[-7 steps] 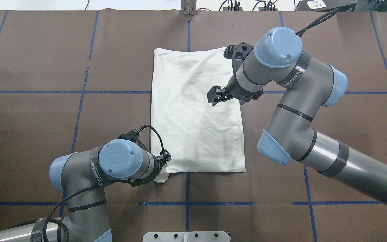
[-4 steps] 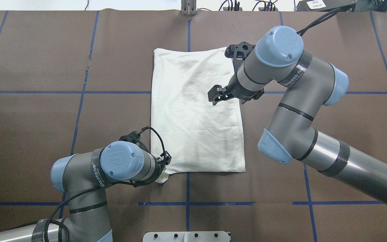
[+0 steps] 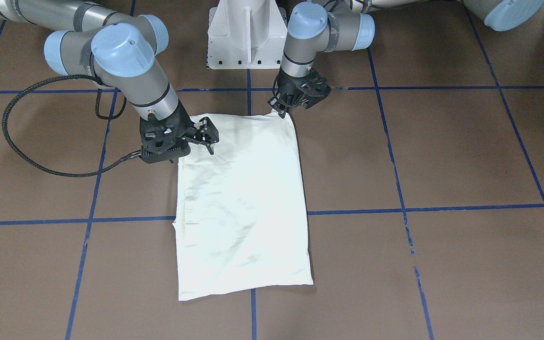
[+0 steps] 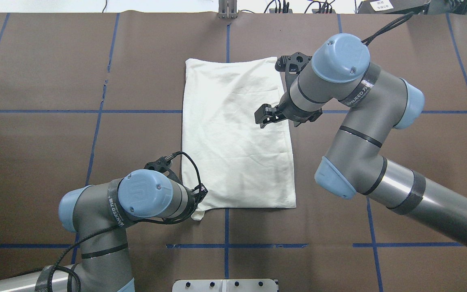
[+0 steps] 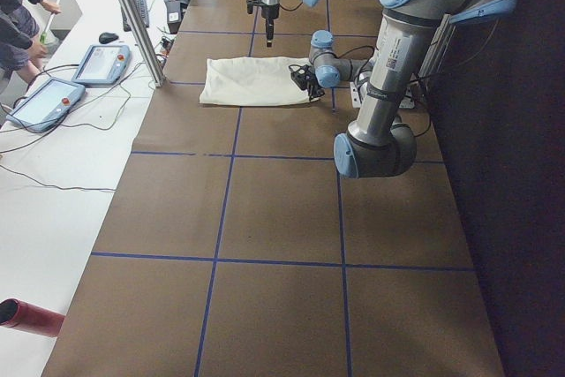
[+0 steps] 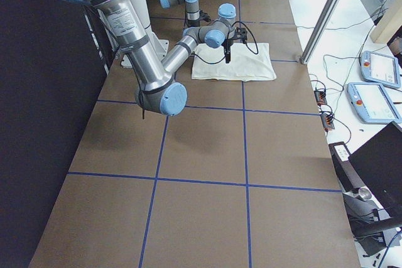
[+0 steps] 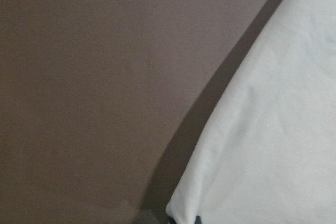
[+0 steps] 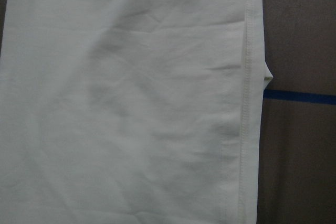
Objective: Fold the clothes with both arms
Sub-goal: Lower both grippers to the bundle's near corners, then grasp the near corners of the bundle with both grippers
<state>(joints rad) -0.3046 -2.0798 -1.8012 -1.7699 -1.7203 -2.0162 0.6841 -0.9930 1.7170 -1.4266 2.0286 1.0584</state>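
Note:
The cream-white shirt [image 4: 233, 138] lies folded into an upright rectangle on the brown table, plain side up, with no print showing. It also shows in the front view [image 3: 243, 203]. My left gripper [image 3: 281, 112] is at the shirt's near-left corner and looks shut on it. In the overhead view [image 4: 199, 194] it is mostly hidden under the wrist. The left wrist view shows that corner [image 7: 273, 129] raised, with a shadow under it. My right gripper [image 4: 261, 117] hovers open and empty over the shirt's right edge, and also shows in the front view [image 3: 208, 137]. The right wrist view shows the hem [image 8: 247, 103].
Blue tape lines [image 4: 136, 111] grid the brown table cover. The white pedestal base [image 3: 246, 33] stands at the robot's side. A metal plate [image 4: 225, 285] sits at the near edge. Teach pendants [image 5: 53, 99] and a person [image 5: 18, 6] are beyond the far edge.
My right arm has drifted a little to the right, so the open gripper is nearer the shirt's right edge. The left arm has barely shifted at the near corner.

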